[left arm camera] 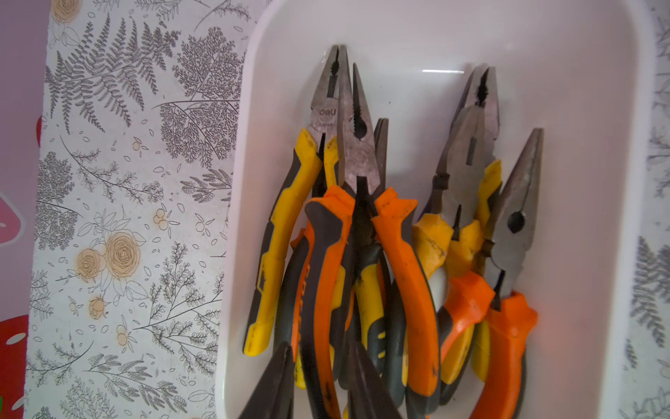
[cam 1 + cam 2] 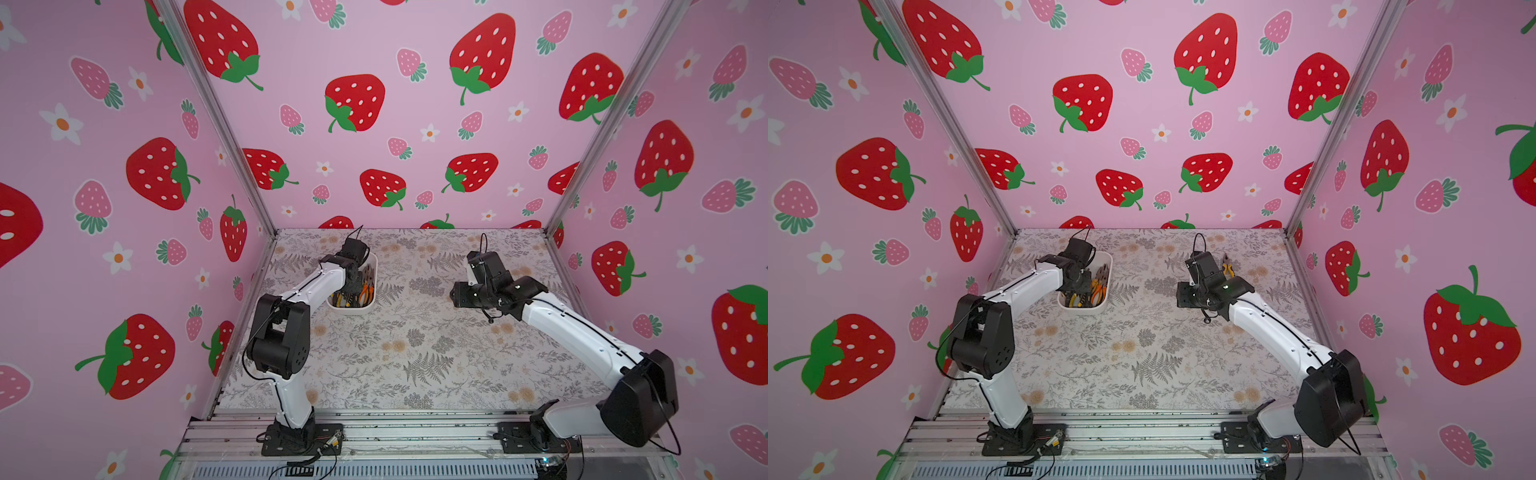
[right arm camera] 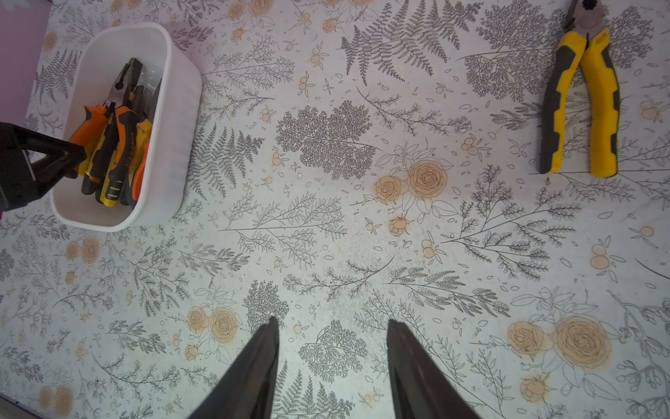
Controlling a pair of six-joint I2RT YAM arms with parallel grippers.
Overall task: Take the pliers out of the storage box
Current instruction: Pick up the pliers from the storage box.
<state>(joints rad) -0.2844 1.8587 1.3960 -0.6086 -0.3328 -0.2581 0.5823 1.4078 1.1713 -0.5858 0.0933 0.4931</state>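
Observation:
The white storage box stands at the table's far left and holds several pliers, yellow-and-black and orange-and-black. My left gripper reaches down into the box, and its dark fingers are closing on either side of one handle of the orange-and-black pliers. One yellow-and-black pair lies on the table at the far right. My right gripper hovers open over bare table, holding nothing.
The table has a grey fern-and-flower cover. Pink strawberry walls close it in on three sides. The box sits near the left wall. In a top view the right arm hides the loose pair on the table.

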